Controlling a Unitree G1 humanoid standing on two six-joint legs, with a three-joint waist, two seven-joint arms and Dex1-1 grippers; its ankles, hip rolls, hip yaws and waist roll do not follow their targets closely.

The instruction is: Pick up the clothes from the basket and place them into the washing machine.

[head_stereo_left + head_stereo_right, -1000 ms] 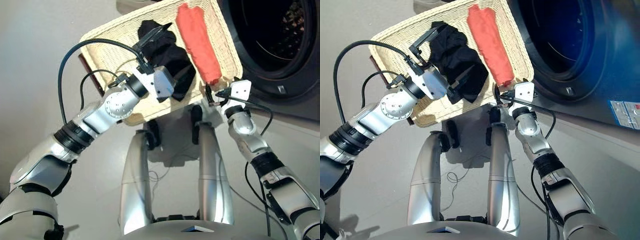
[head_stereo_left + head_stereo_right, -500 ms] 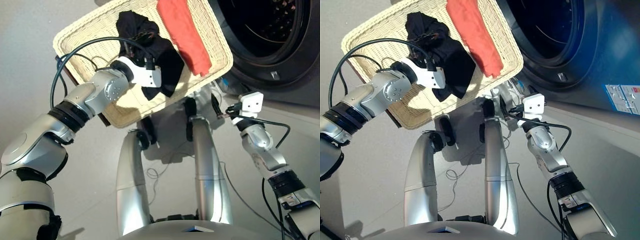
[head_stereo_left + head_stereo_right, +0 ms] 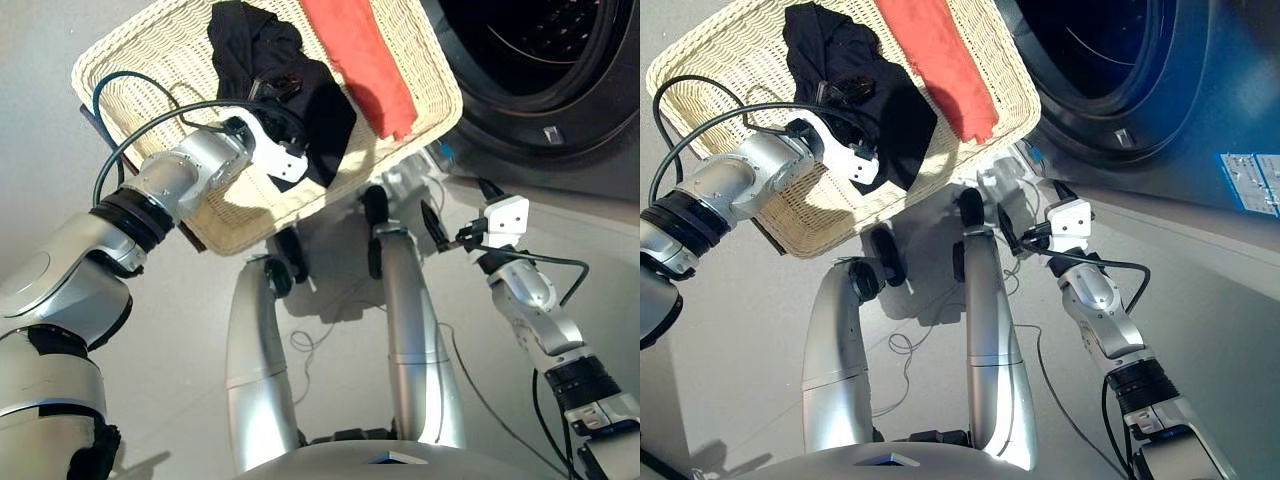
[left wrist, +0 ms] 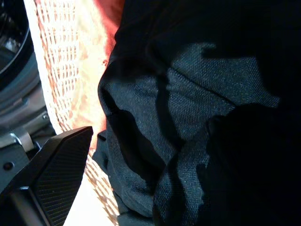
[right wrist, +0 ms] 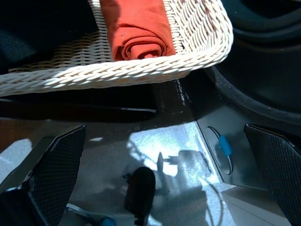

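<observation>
The cream wicker basket holds a rumpled black garment and, beside it, a rolled coral red garment. My left gripper is pressed down into the black garment, open. One of its fingers shows beside the cloth and the other is hidden under it. My right gripper hangs open and empty below the basket's near rim, just under the end of the coral roll. The washing machine stands at the right with its dark drum hole facing me.
A dark stand carries the basket. The machine's lower front lies close to my right gripper. Thin cables trail over the grey floor. A blue sticker marks the machine's side.
The view has shifted. My left gripper has come down from above the black garment into its folds. My right gripper has dropped from the basket's rim to below it.
</observation>
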